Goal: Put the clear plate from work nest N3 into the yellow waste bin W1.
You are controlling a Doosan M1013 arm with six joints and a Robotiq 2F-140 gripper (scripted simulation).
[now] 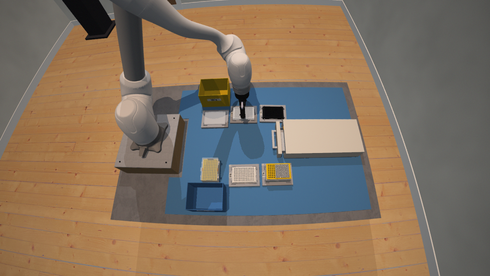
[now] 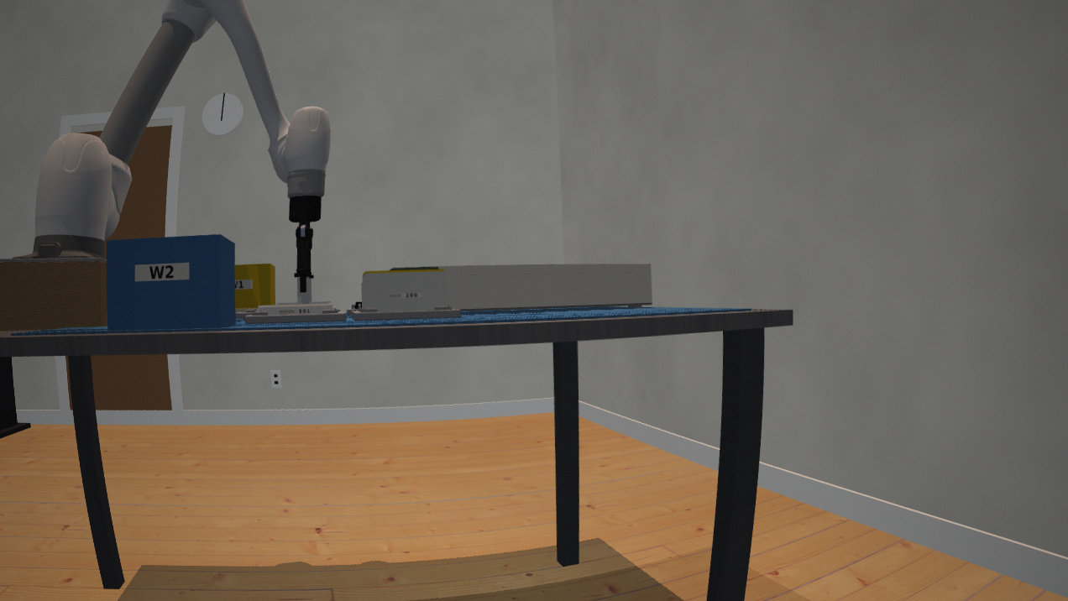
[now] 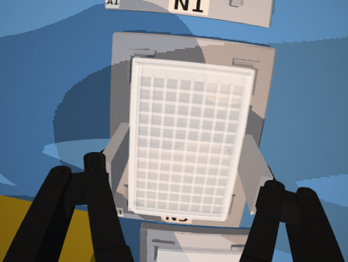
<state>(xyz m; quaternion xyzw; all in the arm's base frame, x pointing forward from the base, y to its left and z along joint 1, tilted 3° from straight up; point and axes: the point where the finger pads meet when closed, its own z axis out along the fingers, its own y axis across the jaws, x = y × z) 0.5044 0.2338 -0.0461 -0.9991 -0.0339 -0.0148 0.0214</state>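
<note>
Translucent glossy plastic clear plate [image 3: 186, 142], matt blue mat [image 1: 315, 192], wood-plank floor [image 1: 240, 246].
</note>
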